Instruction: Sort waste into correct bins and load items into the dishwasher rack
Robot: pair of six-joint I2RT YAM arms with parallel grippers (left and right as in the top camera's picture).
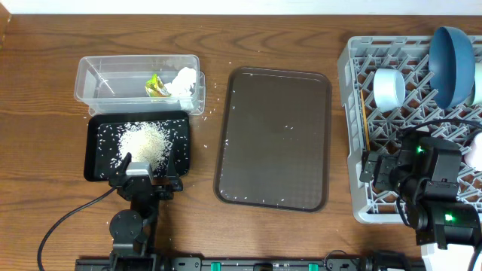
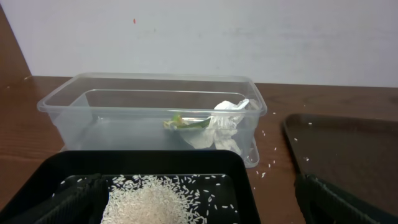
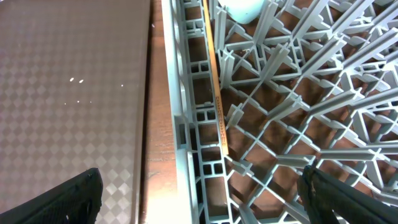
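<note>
The clear tub [image 1: 98,79] holds crumpled napkins [image 1: 183,81] and the yellow-green wrapper [image 1: 156,86]; both also show in the left wrist view, napkins [image 2: 227,121] and wrapper [image 2: 183,123]. The black tray [image 1: 94,150] in front of it carries the rice heap [image 1: 143,141]. My left gripper [image 1: 147,172] is open and empty at the tray's near edge, its fingers either side of the rice [image 2: 149,202]. The grey rack [image 1: 349,90] holds the dark-blue bowl-plate [image 1: 452,64], a pale bowl [image 1: 389,88], the cup [image 1: 474,150] and the chopstick [image 3: 216,87]. My right gripper [image 3: 199,205] is open and empty over the rack's left wall [image 3: 186,93].
The brown serving tray [image 1: 275,139] lies between the bins and the rack, with a few rice grains on it. Loose grains also dot the table near the tub's right end [image 2: 267,165]. A black cable [image 1: 68,218] runs from the left arm.
</note>
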